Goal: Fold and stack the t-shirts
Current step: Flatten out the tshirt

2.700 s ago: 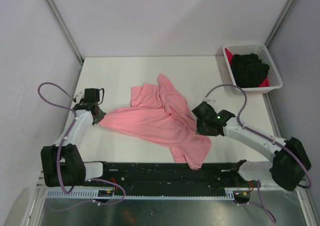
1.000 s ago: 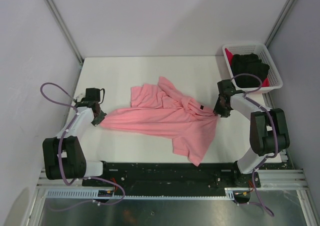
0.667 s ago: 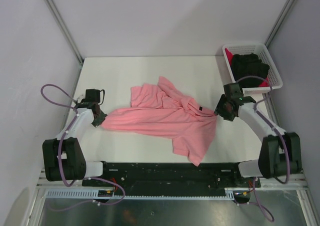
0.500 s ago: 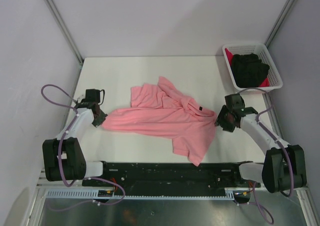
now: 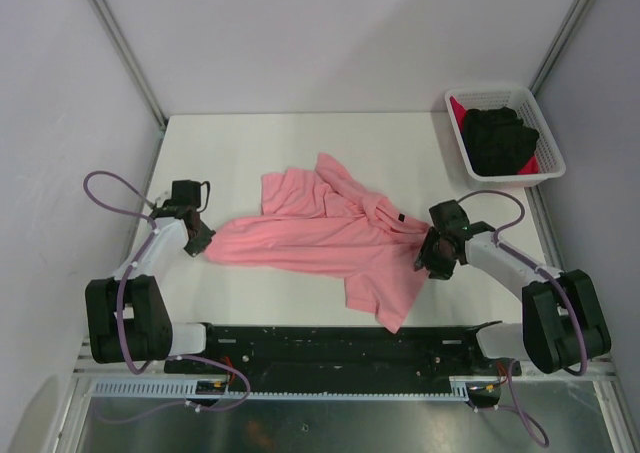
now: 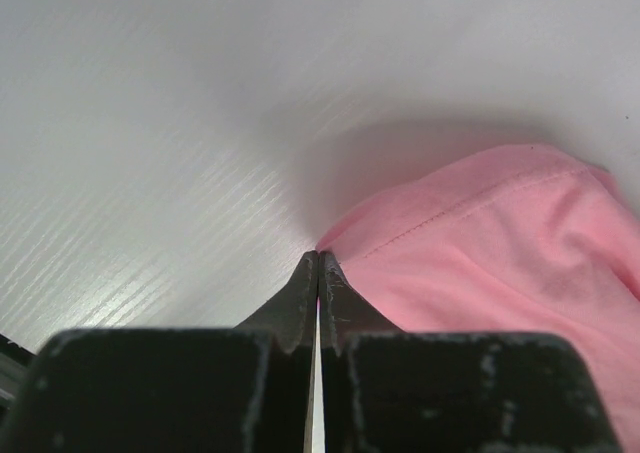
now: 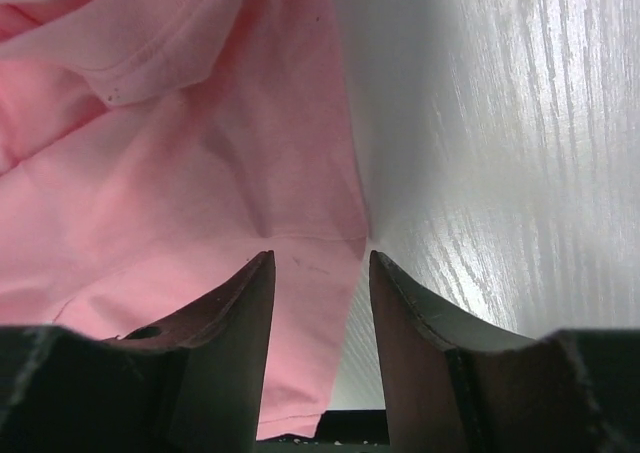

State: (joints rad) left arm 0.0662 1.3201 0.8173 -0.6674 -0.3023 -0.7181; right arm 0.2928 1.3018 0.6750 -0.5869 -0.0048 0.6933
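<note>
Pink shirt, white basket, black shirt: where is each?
pink shirt (image 5: 320, 238), top view, middle of its body
white basket (image 5: 549, 133), top view, its right rim
black shirt (image 5: 500, 138), top view, top of the heap

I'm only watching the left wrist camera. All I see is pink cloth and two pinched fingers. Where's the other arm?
Observer: The right gripper is over the opposite edge of the pink t-shirt, and it's open.
Operator: Are there any more shirts?
Observer: Yes, a black t-shirt is bunched up in a white basket at the table's far right corner.
Operator: Is that the only one in there?
Observer: No, a red t-shirt peeks out from under the black one.
</note>
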